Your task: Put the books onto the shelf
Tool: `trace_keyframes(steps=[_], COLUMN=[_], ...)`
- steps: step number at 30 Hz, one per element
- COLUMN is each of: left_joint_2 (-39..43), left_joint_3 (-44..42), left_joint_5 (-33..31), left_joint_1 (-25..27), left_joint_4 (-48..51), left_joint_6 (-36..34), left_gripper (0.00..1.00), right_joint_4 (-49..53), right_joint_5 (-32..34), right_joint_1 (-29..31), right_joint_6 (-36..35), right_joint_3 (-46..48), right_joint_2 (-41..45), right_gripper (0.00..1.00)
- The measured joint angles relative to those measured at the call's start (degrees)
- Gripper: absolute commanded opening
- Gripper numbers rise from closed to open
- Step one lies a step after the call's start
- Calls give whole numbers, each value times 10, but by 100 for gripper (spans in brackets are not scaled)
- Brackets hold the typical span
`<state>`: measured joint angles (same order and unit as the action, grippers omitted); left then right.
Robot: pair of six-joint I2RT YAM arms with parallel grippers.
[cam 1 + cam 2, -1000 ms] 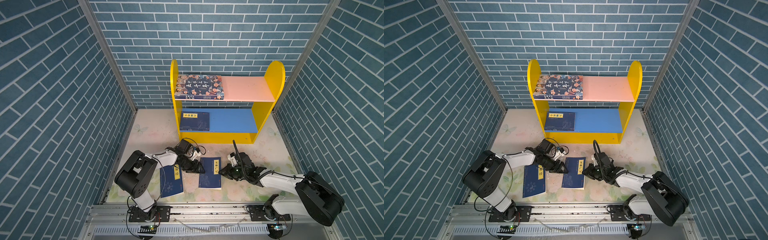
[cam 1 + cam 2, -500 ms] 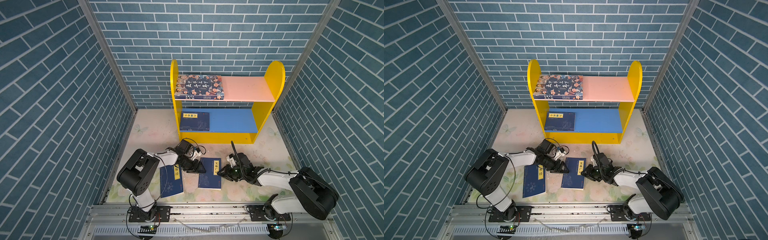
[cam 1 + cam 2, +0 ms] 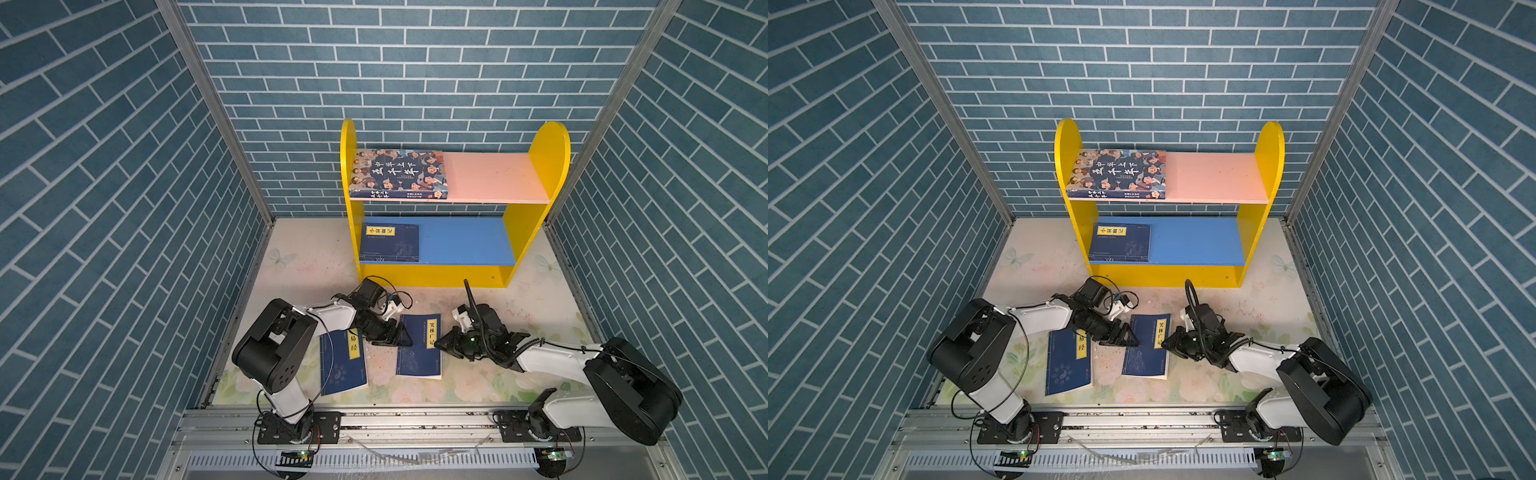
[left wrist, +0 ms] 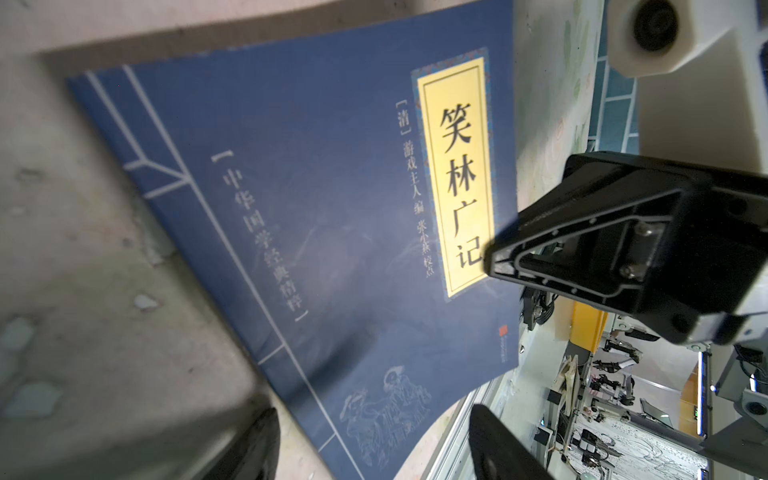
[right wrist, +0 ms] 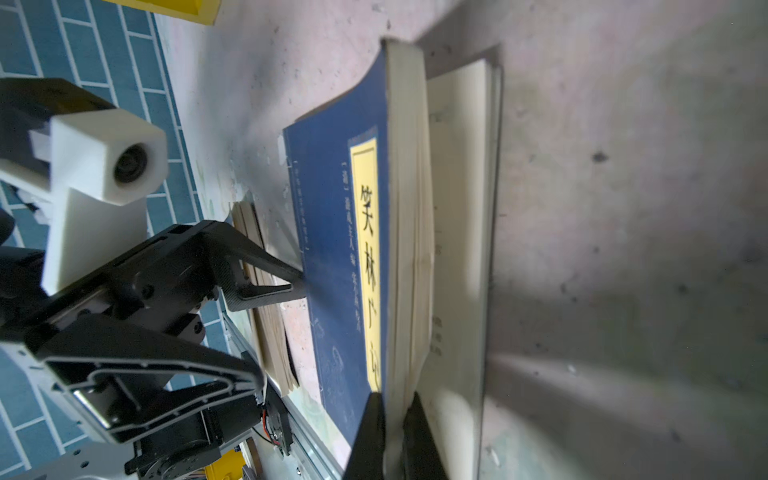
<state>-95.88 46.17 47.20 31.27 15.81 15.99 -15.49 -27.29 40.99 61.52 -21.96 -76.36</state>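
While the right pincer (image 5: 395, 411) clamps only upper pages of the book (image 5: 336, 249), it may flop open; left pincer (image 3: 392, 343) gapes.

Four books are in sight in both top views: one cartoon-faced book (image 3: 399, 172) and three thin navy ones, each with one yellow label. These are the shelved navy book (image 3: 390, 243) and two on the desk, the left navy book (image 3: 343, 361) and the right navy book (image 3: 419, 347). One shelf (image 3: 536, 166) has two boards. There are two arms and two pincers: left pincer (image 3: 395, 338), right pincer (image 3: 446, 343).
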Motion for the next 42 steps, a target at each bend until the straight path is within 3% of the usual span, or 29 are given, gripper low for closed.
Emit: trace_keyframes(steps=[11,21,35,42], left_joint_2=[98,99,65,54], left_joint_3=[-19,-41,-54,-54], left_joint_5=[-19,-4,88,148], left_joint_1=[-68,-76,-84,-85], left_joint_4=[3,-25,-109,-171], left_joint_6=[-16,4,88,153], left_gripper=[72,73,79,76], right_joint_4=[7,8,7,-14], right_joint_5=[-17,-38,-66,-77], right_joint_1=[-6,-18,-28,-31], right_joint_6=[0,0,2,8], right_joint_3=[-12,-27,-29,-32], right_joint_2=[56,74,114,111], right_gripper=[0,0,0,0])
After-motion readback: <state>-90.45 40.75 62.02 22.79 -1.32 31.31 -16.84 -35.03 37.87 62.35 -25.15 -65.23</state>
